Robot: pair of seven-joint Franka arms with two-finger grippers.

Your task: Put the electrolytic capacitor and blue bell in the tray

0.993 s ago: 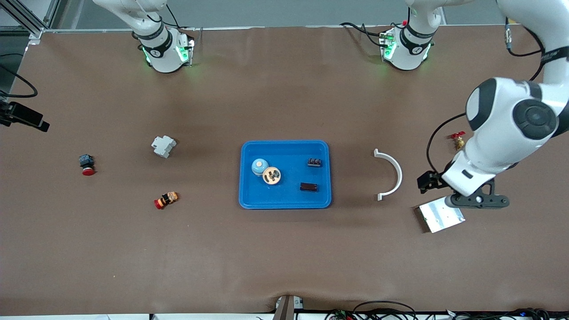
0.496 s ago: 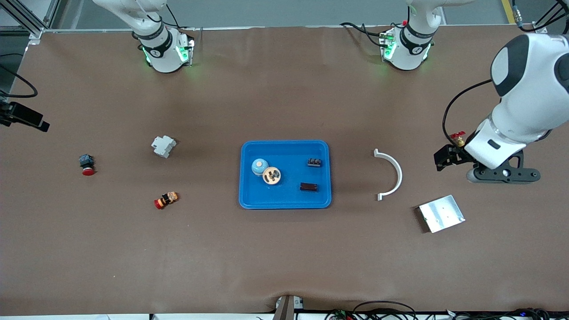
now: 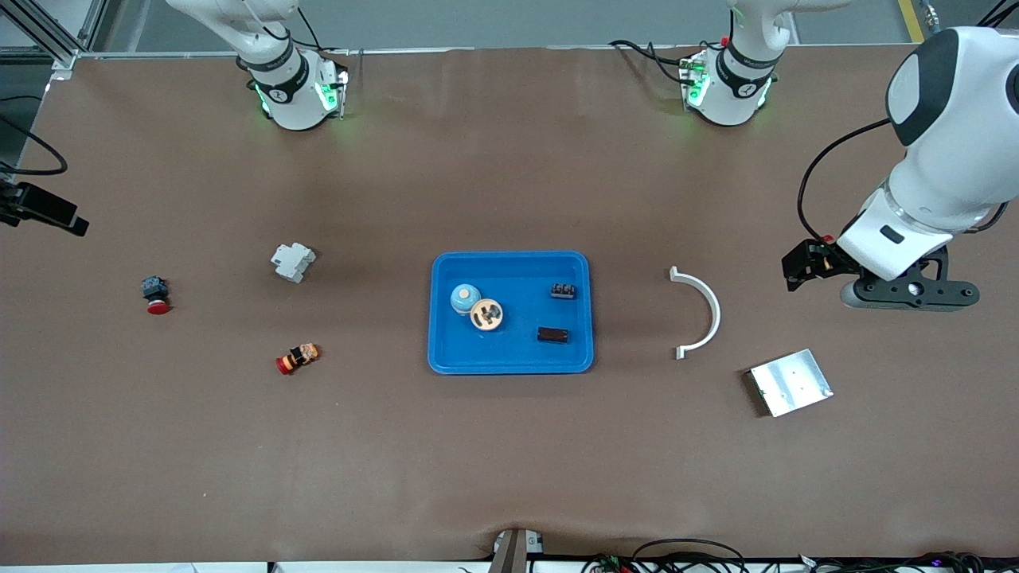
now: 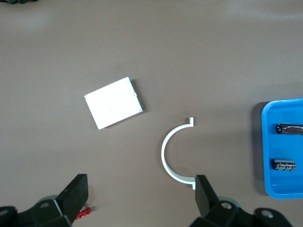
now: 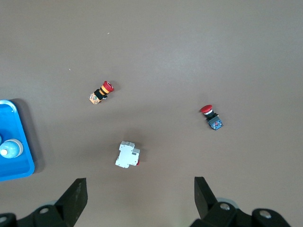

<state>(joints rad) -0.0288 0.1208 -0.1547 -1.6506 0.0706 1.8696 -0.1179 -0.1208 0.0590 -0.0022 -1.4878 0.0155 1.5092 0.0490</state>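
My right hand hangs released over the worktop, waiting. The blue bell sits in the tray, well apart from both hands. It looks light, hard and slick, so I'd pinch it low across the dome. My left hand hangs released by the white arc.

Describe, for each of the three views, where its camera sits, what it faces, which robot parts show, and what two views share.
Front view: high across the table, facing both bases; left arm raised over the table's end.
Left wrist view: looks down past the open left end effector at the silver plate and white arc.
Right wrist view: down past the open right end effector at the white breaker.
Both wrist views show the tray.
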